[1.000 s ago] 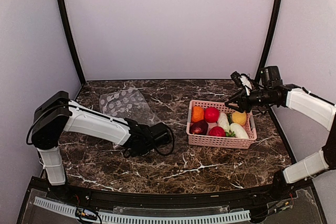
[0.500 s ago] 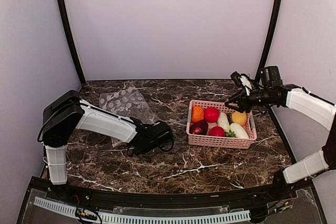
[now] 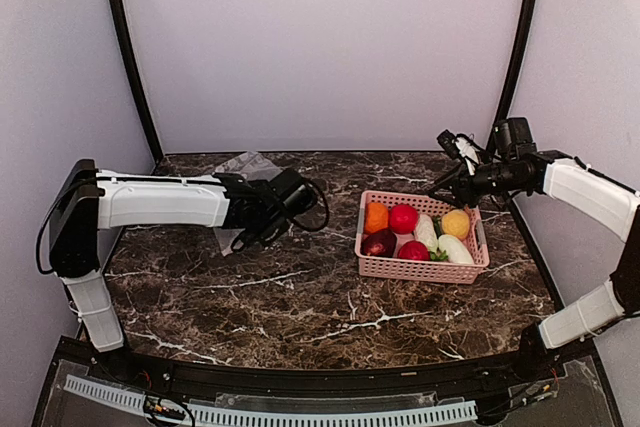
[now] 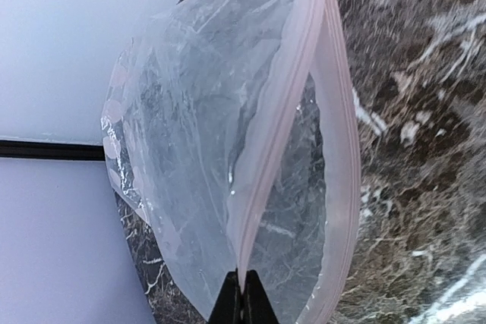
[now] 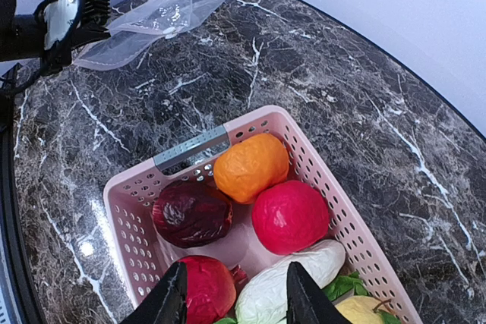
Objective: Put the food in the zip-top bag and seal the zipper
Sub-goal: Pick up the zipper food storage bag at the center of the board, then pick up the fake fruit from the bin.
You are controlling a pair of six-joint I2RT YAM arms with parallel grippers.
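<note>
The food lies in a pink basket (image 3: 420, 269): an orange piece (image 5: 250, 166), a red ball (image 5: 291, 216), a dark maroon piece (image 5: 191, 212), another red piece (image 5: 205, 290), a white-green piece (image 5: 285, 286) and a yellow one (image 5: 364, 310). My right gripper (image 5: 231, 294) is open and empty, hovering over the basket's right end (image 3: 440, 187). My left gripper (image 4: 243, 301) is shut on one pinkish zipper strip (image 4: 285, 104) of the clear zip-top bag (image 4: 197, 134). The bag's mouth gapes, with the other strip (image 4: 345, 157) apart. The bag sits at the back left (image 3: 250, 163).
The marble table (image 3: 330, 297) is ringed by pale walls and two black corner posts (image 3: 130, 57). The basket has a grey handle bar (image 5: 191, 149). The left arm (image 3: 160, 202) stretches across the left half of the table.
My left arm moved a little toward the back and took hold of the bag's zipper edge, lifting it. The right gripper barely moved.
</note>
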